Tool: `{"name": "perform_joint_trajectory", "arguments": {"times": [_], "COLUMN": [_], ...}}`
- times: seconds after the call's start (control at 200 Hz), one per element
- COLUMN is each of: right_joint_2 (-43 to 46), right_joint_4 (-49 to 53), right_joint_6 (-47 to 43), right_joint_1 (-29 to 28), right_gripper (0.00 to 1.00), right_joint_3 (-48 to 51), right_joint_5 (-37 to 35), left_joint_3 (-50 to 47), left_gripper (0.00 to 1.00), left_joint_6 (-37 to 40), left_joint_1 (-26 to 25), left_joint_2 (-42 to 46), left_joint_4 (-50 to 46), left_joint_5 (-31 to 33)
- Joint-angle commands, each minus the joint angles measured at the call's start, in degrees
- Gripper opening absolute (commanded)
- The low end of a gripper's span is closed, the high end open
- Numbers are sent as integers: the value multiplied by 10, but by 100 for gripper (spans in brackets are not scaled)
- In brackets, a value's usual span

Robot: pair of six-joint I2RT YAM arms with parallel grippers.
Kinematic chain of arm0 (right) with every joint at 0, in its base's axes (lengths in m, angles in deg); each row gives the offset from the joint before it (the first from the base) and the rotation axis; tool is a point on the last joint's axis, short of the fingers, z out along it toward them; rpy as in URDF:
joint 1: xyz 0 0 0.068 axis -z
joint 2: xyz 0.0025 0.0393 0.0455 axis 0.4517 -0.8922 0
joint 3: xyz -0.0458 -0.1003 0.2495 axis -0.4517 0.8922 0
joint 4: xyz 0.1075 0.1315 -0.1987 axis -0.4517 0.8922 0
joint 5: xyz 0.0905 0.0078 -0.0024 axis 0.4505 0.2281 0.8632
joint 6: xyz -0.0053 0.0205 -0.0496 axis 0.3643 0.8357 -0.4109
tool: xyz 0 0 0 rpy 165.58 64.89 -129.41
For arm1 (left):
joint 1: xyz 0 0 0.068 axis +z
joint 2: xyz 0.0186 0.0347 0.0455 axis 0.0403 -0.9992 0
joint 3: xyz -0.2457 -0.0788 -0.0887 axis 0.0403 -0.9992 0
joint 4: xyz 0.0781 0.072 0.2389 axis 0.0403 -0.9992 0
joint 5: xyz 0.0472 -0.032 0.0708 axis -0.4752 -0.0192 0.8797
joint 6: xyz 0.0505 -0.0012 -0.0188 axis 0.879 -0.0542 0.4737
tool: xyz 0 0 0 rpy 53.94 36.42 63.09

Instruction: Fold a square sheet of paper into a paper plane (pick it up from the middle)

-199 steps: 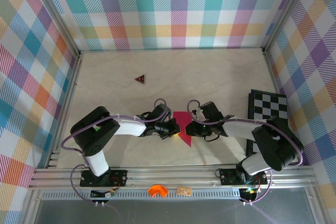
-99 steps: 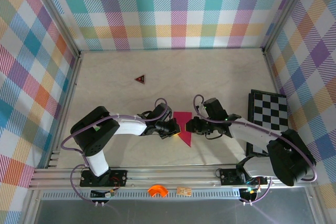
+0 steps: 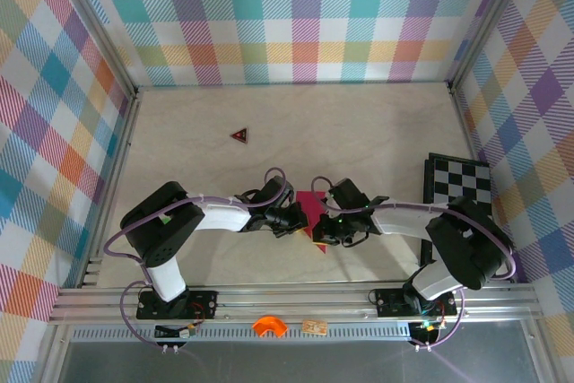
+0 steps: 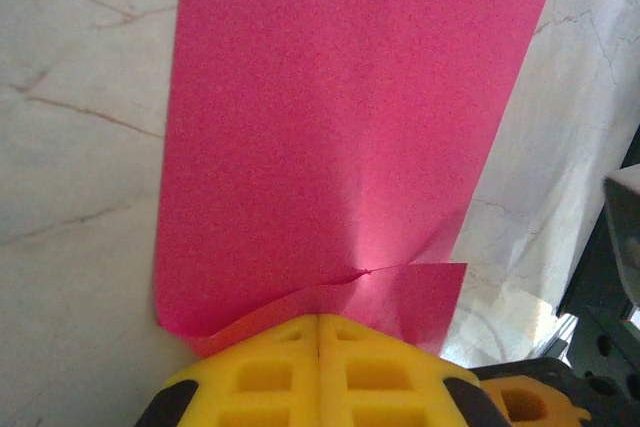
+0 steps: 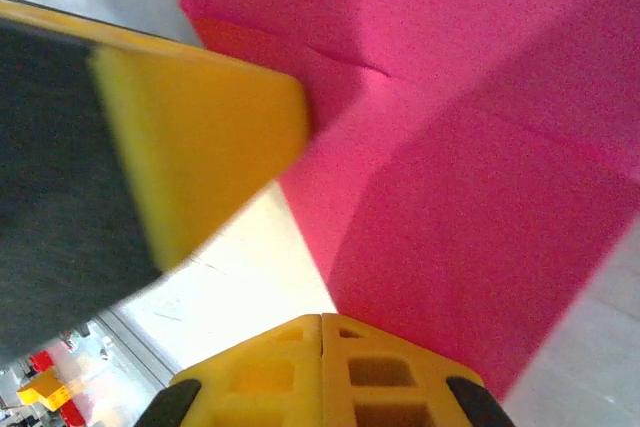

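Currently a magenta-pink square sheet of paper, partly folded into a strip with one pointed end, lies on the pale worktop, well apart from the black-and-white checkerboard. The right claw meets the sheet on its checkerboard side, the left claw on the side away from the checkerboard. Both have their yellow pads pressed together at the paper's edges; whether paper is caught between them cannot be told. For a sharp crease, one claw should probably pin the sheet while the other slides along the fold.

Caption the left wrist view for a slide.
Left gripper, shut, at the creased edge of the pink paper on the table.
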Motion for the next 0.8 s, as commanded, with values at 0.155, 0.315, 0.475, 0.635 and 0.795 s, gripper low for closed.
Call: {"name": "perform_joint_trajectory", "arguments": {"times": [0.155,0.315,0.475,0.635,0.795], "right_joint_2": [59,113,113,24,-17], "right_joint_4": [3,7,7,-27,-16], "right_joint_6": [35,55,55,56,40], "right_joint_1": [-2,-2,-2,-2,-2], "right_gripper": [8,10,10,12,14], "right_joint_3": [85,76,32,-4,1], "right_joint_5": [7,12,1,-2,-4], "left_joint_3": [-4,-5,-5,-4,-4], "left_gripper": [0,0,0,0,0], "left_joint_6": [10,10,11,12,12], "left_joint_1": [-3,-2,-2,-2,-2], "left_joint_2": [-19,-18,-18,-20,-23], "left_joint_4": [-62,-65,-65,-63,-64], "left_joint_5": [20,21,20,19,20]}}
